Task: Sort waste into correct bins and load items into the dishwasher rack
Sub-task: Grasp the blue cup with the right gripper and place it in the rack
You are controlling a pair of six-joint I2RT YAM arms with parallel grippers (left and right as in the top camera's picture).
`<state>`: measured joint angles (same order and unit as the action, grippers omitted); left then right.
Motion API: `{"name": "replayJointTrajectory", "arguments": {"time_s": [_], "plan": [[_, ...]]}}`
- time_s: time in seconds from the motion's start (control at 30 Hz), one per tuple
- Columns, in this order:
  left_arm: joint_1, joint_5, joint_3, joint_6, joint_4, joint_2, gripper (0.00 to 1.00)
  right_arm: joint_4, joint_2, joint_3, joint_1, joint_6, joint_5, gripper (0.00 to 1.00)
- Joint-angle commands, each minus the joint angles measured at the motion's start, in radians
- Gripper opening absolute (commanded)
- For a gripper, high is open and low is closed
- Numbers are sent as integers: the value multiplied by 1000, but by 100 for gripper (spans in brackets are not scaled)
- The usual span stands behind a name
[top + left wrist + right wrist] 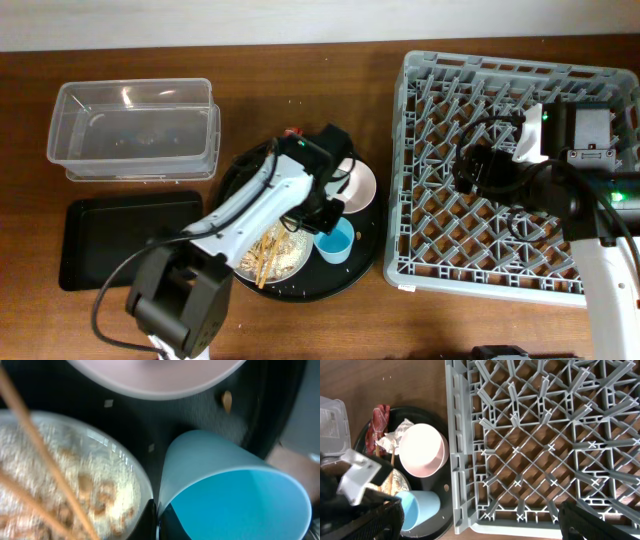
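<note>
On the round black tray (362, 262) mid-worktop (320, 330), the left pincer (157, 521) clamps the small blue cup (235, 495) by its wall, one finger inside and one outside. The cup is just beside the pale plate (290, 262) of rice scraps (110, 485) and chopsticks (45, 455). Over the grey dishwasher rack (400, 150) the right pincer (475, 521) hangs spread wide, holding nothing; the clear tub (130, 85) and black rectangular tray (120, 240) sit far left.

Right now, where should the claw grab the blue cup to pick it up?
Probably the thin rim wall of the blue cup, coming straight down with one finger inside and one outside. It stands mouth up, and the plate and bowl crowd its sides. The left claw sits right at that rim.
</note>
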<state>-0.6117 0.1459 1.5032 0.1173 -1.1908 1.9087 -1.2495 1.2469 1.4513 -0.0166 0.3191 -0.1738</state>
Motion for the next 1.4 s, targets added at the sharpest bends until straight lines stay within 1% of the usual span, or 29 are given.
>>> {"name": "replayJointTrajectory", "arguments": {"time_s": [0.0,0.07,0.1,0.17,0.2,0.23,0.27,0.3,0.33,0.4,0.47,0.57,0.63,0.7,0.73,0.8,0.87,0.9,0.93,0.97,1.0,1.03,1.07,1.1,1.13,1.17,1.2,1.27,1.37], "plan": [[117,44,65,2,-26,-171,0,-3,0,20,-5,11,1,98],[227,152,65,-13,-17,-265,0,-4,0,20,-4,10,-4,98],[283,293,65,-56,-8,-298,0,0,1,20,-3,-55,-79,98],[391,713,65,-200,34,-320,0,9,3,20,-3,-238,-325,100],[433,864,64,-241,50,-318,0,20,3,20,-3,-295,-432,95],[462,999,65,-247,74,-318,0,44,3,20,-3,-378,-612,87],[467,1120,65,-247,100,-318,0,63,5,20,-1,-430,-720,85],[467,1233,65,-247,127,-318,0,100,5,20,8,-447,-796,84],[467,1303,65,-247,136,-318,0,132,5,20,18,-457,-845,84],[467,1374,65,-246,136,-318,0,176,5,20,44,-566,-1021,84],[467,1381,65,-246,135,-318,0,205,5,20,83,-637,-1115,84],[457,1411,65,-235,135,-318,0,290,6,20,157,-636,-1106,98],[441,1411,65,-235,132,-318,0,368,15,20,199,-566,-1005,99],[417,1411,65,-235,122,-318,0,414,38,20,227,-538,-982,99],[412,1407,65,-236,124,-318,0,418,50,20,243,-523,-985,93],[410,1375,65,-236,127,-318,0,424,61,20,285,-500,-985,72],[410,1373,65,-236,129,-318,0,422,61,20,290,-492,-977,59],[410,1370,65,-236,130,-318,13,413,55,20,287,-487,-936,57],[412,1329,65,-235,137,-318,84,395,34,21,264,-458,-842,57],[412,1281,65,-235,137,-318,99,375,10,21,235,-446,-783,56],[412,1226,65,-235,137,-318,99,352,-17,21,192,-418,-716,55],[412,1152,65,-235,137,-318,99,299,-69,21,92,-353,-595,55],[412,1113,65,-235,138,-318,99,259,-96,21,21,-316,-518,55],[412,1088,65,-235,141,-318,99,204,-118,21,-58,-302,-444,55],[412,1049,65,-235,150,-318,99,106,-130,21,-206,-301,-335,55],[412,1038,65,-235,152,-318,99,69,-122,21,-254,-289,-283,55],[412,1038,65,-235,154,-318,99,10,-101,21,-317,-227,-150,55],[412,1038,65,-235,154,-318,99,-82,-19,21,-393,-51,122,56],[412,1038,65,-235,154,-318,99,-134,121,21,-404,13,214,56]]}}
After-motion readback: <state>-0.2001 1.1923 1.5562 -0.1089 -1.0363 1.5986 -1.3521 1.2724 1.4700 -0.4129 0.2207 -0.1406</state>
